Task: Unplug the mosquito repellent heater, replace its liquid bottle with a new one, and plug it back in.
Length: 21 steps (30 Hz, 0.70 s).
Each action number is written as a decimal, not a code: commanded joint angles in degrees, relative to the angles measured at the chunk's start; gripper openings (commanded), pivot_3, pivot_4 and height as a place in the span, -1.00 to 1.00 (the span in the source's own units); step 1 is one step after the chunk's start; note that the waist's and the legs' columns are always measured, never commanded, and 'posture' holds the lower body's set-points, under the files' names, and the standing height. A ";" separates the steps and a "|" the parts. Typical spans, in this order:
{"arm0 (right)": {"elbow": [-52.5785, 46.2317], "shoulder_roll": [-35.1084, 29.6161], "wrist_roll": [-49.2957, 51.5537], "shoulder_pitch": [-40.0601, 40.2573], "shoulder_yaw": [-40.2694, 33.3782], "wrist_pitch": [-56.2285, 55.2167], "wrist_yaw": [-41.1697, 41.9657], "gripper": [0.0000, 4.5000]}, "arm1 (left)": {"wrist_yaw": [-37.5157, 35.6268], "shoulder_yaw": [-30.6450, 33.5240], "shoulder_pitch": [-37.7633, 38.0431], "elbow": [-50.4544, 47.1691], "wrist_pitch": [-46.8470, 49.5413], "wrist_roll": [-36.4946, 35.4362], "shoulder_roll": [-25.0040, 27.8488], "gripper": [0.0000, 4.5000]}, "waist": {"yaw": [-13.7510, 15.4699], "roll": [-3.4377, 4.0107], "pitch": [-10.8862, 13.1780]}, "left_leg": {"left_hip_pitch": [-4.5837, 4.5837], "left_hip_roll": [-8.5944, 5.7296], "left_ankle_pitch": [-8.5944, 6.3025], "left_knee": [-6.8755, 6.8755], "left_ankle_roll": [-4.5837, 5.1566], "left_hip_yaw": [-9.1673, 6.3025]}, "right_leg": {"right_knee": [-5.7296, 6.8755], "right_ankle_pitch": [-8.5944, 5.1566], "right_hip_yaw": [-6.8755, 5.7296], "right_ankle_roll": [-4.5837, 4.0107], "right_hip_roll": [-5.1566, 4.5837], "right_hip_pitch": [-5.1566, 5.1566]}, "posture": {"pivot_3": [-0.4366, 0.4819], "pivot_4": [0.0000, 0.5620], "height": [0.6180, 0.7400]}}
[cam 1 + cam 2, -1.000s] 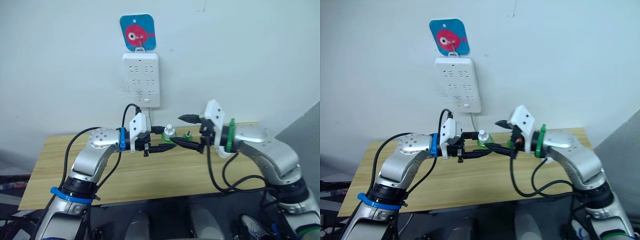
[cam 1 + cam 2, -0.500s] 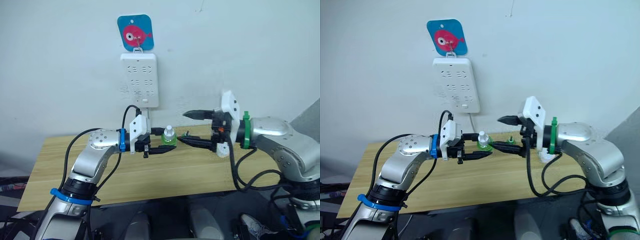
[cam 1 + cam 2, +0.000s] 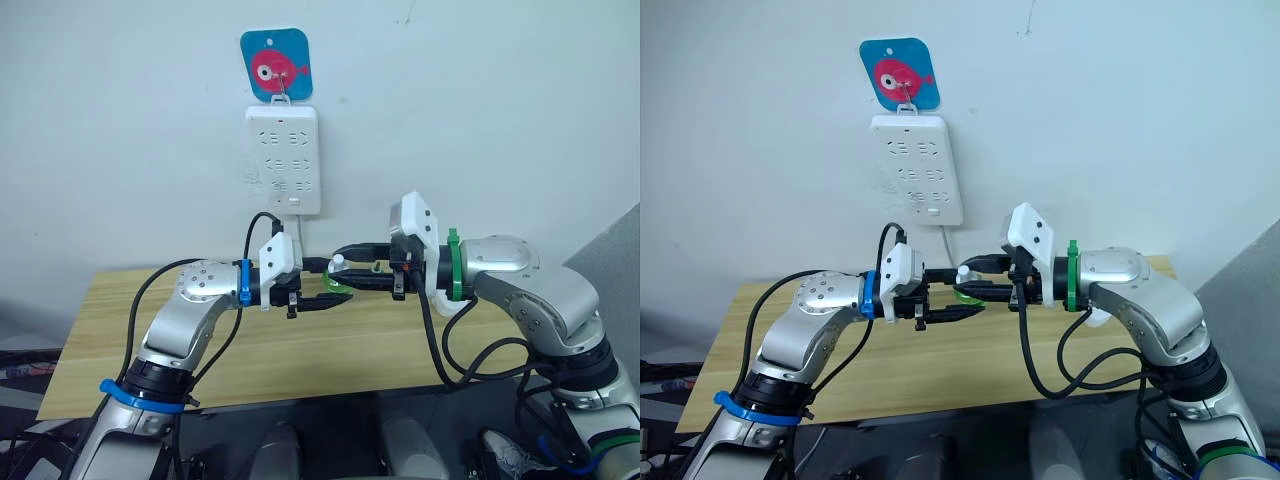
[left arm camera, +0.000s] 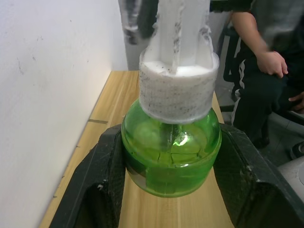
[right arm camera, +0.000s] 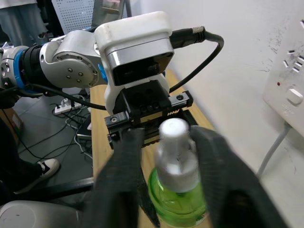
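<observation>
Presently I note the left gripper [image 3: 952, 301] clamped on the new one [image 4: 171, 156], held above the table [image 3: 110, 330], cap still on. My right gripper [image 5: 166, 156] straddles that white cap [image 5: 174, 142]; whether it grips, I cannot tell. Uncapping, fitting and replugging remain.

My left gripper [image 4: 171, 190] holds the new one [image 4: 172, 156]: glossy translucent green plastic under a matt, scuffed white cap [image 4: 179, 90]. Below lies a smooth wood-grain table [image 3: 300, 350].
</observation>
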 commanded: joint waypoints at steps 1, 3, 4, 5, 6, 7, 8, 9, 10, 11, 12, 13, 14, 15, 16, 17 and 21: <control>-0.85 0.00 0.02 -0.95 -0.25 -1.60 1.50 -0.88 | 0.75 0.84 0.12 -2.59 -0.22 -0.38 0.44 0.00 | 0.03 0.00 0.00 | 0.00 0.00 0.00 0.00 0.00 0.00 | 0.01 0.00 0.00 0.00 0.00 0.00 | -0.26 -0.56 0.91; -1.16 0.11 0.48 -1.10 -0.78 -1.51 1.83 -0.88 | 0.81 0.72 0.40 -2.72 -0.24 -0.31 0.66 0.00 | 0.03 0.00 0.00 | 0.00 0.00 0.00 0.00 0.00 0.00 | 0.01 0.00 0.00 0.00 0.00 0.00 | -0.26 -0.56 0.91; -1.38 0.09 1.24 -1.40 -1.69 -1.22 1.93 -0.88 | 0.83 0.65 0.60 -2.65 -0.21 -0.22 0.79 0.00 | 0.03 0.00 0.00 | 0.00 0.00 0.00 0.00 0.00 0.00 | 0.01 0.00 0.00 0.00 0.00 0.00 | -0.27 -0.56 0.91; -1.59 0.20 2.64 -1.95 -3.24 -0.57 1.83 -0.88 | 0.80 0.54 0.89 -2.48 -0.17 0.01 1.04 0.00 | 0.03 0.00 0.00 | 0.00 0.00 0.00 0.00 0.00 0.00 | 0.01 0.00 0.00 0.00 0.00 0.00 | -0.27 -0.56 0.91; -1.68 0.31 3.98 -2.65 -4.89 0.10 1.54 -0.88 | 0.68 0.43 1.28 -2.14 -0.35 0.37 1.39 0.00 | 0.01 0.00 0.00 | 0.00 0.00 0.00 0.00 0.00 0.00 | 0.01 0.00 0.00 0.00 0.00 0.00 | -0.27 -0.56 0.91; -1.68 0.42 5.38 -3.38 -6.55 0.82 1.07 -0.88 | 0.60 0.38 1.70 -1.70 -0.55 0.77 1.78 0.00 | -0.03 0.00 0.00 | 0.01 0.00 0.00 0.00 0.00 0.01 | 0.01 0.00 0.01 0.00 0.00 0.00 | -0.27 -0.56 0.91; -1.66 0.49 6.27 -3.84 -7.51 1.31 0.68 -0.88 | 0.56 0.36 1.97 -1.42 -0.73 1.02 2.05 0.00 | -0.04 0.00 0.00 | 0.01 0.00 0.00 0.00 0.00 0.01 | 0.01 0.00 0.01 0.00 0.00 0.00 | -0.27 -0.56 0.91; -1.50 0.34 7.22 -4.37 -9.13 1.77 -0.17 -0.88 | 0.49 0.48 2.54 -0.69 -0.62 1.42 2.70 0.00 | -0.04 0.01 -0.01 | 0.01 0.01 0.00 0.00 0.00 0.00 | 0.01 0.00 0.01 0.00 0.00 0.00 | -0.27 -0.57 0.91; -1.46 0.03 7.71 -4.44 -10.57 2.03 -0.94 -0.88 | 0.37 0.60 3.16 0.06 -0.53 2.01 3.52 0.00 | -0.03 0.01 -0.01 | 0.01 0.01 0.00 0.00 0.00 0.00 | 0.02 0.00 0.00 0.00 0.00 0.00 | -0.27 -0.57 0.91; -1.54 -0.37 7.92 -4.21 -11.50 2.25 -1.47 -0.88 | 0.29 0.69 3.67 0.61 -0.35 2.44 4.23 0.00 | -0.02 0.01 -0.01 | 0.01 0.01 0.00 -0.01 0.00 -0.01 | 0.02 0.00 -0.01 0.00 0.01 0.00 | -0.27 -0.57 0.91; -1.85 -1.03 7.59 -3.18 -12.07 2.14 -1.81 -0.88 | 0.16 0.80 4.28 1.12 -0.18 2.78 5.03 0.00 | 0.01 0.02 -0.03 | 0.01 0.01 0.00 -0.01 0.00 -0.02 | 0.02 0.00 -0.01 0.00 0.01 0.00 | -0.27 -0.57 0.91; -2.26 -1.59 6.56 -1.57 -11.97 1.50 -2.12 -0.88 | 0.17 0.87 4.79 1.54 -0.53 3.26 5.67 0.00 | 0.07 0.03 -0.04 | 0.01 0.00 0.00 -0.02 0.00 -0.01 | 0.02 0.00 -0.01 0.00 0.01 0.00 | -0.27 -0.57 0.91; -2.58 -1.95 5.88 -0.48 -11.78 1.02 -2.39 -0.88 | 0.20 0.91 5.11 1.83 -0.86 3.50 6.10 0.00 | 0.24 0.00 -0.09 | 0.01 0.00 0.00 -0.03 0.00 0.00 | 0.01 0.00 0.00 0.00 0.00 0.00 | -0.27 -0.56 0.91; -3.03 -2.57 4.31 1.58 -10.90 -0.17 -2.46 -0.88 | 0.15 0.90 5.60 2.10 -1.03 3.85 6.70 0.00 | 0.30 0.00 -0.10 | 0.01 0.00 0.00 -0.03 0.01 -0.01 | 0.00 0.00 -0.01 0.00 0.00 0.00 | -0.27 -0.56 0.91; -2.72 -2.47 1.12 4.76 -9.18 -3.03 -3.26 -0.88 | -0.03 0.96 6.40 2.30 -1.37 4.29 7.52 0.00 | 0.40 -0.01 -0.10 | -0.01 -0.01 -0.01 -0.03 0.01 0.01 | -0.01 0.00 0.00 0.00 0.00 0.00 | -0.27 -0.55 0.91; -1.88 -2.21 -2.18 7.82 -7.43 -6.03 -4.19 -0.88 | -0.14 1.07 7.21 2.37 -1.60 4.69 8.30 0.00 | 0.45 -0.03 -0.21 | -0.01 0.00 -0.01 -0.04 0.01 0.01 | -0.02 0.00 0.00 0.00 0.00 -0.01 | -0.26 -0.54 0.91; 8.70 0.68 -16.48 17.00 -0.23 -22.69 -7.37 -0.88 | 0.20 2.48 10.38 1.29 -1.23 4.89 11.01 0.00 | 0.56 0.00 -0.25 | 0.03 0.01 -0.02 -0.09 0.03 0.07 | -0.02 0.00 0.04 0.00 0.01 -0.02 | -0.21 -0.49 0.91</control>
